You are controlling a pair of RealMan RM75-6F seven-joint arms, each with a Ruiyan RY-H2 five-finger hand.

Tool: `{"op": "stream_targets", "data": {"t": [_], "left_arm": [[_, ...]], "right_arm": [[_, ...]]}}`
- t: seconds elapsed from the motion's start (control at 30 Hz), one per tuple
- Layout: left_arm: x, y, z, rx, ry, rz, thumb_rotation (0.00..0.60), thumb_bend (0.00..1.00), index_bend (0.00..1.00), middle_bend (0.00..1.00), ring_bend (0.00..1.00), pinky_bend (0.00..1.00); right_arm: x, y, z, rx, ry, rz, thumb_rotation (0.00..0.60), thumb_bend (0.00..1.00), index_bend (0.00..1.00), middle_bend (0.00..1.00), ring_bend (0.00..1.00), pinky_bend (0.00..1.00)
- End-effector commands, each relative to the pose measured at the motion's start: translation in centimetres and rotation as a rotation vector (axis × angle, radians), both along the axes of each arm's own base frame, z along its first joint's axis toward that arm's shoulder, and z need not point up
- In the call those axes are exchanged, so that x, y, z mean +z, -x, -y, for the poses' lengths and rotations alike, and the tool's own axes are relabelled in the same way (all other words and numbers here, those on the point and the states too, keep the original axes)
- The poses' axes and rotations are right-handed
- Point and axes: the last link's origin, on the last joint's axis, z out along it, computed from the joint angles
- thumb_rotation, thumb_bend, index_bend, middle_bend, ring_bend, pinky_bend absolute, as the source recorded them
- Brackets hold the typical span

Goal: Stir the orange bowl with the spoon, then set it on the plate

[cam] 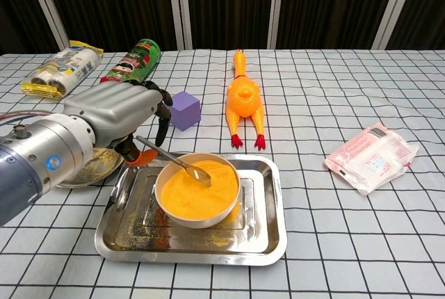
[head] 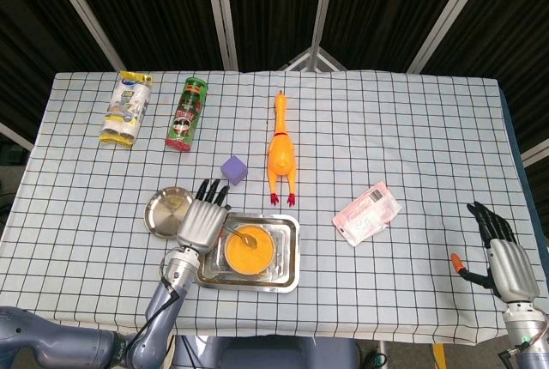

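A bowl (cam: 198, 191) (head: 249, 251) filled with orange powder sits in a steel tray (cam: 271, 233) (head: 290, 276) near the table's front. A metal spoon (cam: 174, 162) (head: 236, 235) slants into the bowl, its scoop resting on the powder near the far side. My left hand (cam: 111, 115) (head: 201, 220) holds the spoon's handle just left of the bowl. A small round steel plate (head: 165, 209) (cam: 94, 168) lies left of the tray, partly hidden behind that hand in the chest view. My right hand (head: 499, 253) hovers at the table's front right corner, fingers spread, holding nothing.
A purple cube (cam: 184, 110) sits just behind my left hand. A rubber chicken (cam: 244, 101) lies behind the tray. A chips can (cam: 134, 60) and a snack pack (cam: 61, 68) lie at the far left. A pink-and-white packet (cam: 369, 156) lies to the right.
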Motion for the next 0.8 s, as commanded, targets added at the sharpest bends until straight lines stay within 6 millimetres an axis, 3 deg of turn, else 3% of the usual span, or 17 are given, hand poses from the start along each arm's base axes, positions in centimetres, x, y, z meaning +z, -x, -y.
{"op": "stream_targets", "data": {"t": [0.03, 0.8], "left_arm": [[0.1, 0.0, 0.1, 0.005, 0.005, 0.004, 0.600, 0.58, 0.56, 0.12, 0.00, 0.00], [2.5, -0.8, 0.5, 0.226, 0.094, 0.114, 0.600, 0.60, 0.58, 0.12, 0.00, 0.00]], "right_arm": [[0.0, 0.0, 0.0, 0.000, -0.001, 0.000, 0.600, 0.40, 0.00, 0.00, 0.00, 0.00], [-0.1, -0.1, 0.0, 0.001, -0.003, -0.002, 0.600, 0.40, 0.00, 0.00, 0.00, 0.00]]}}
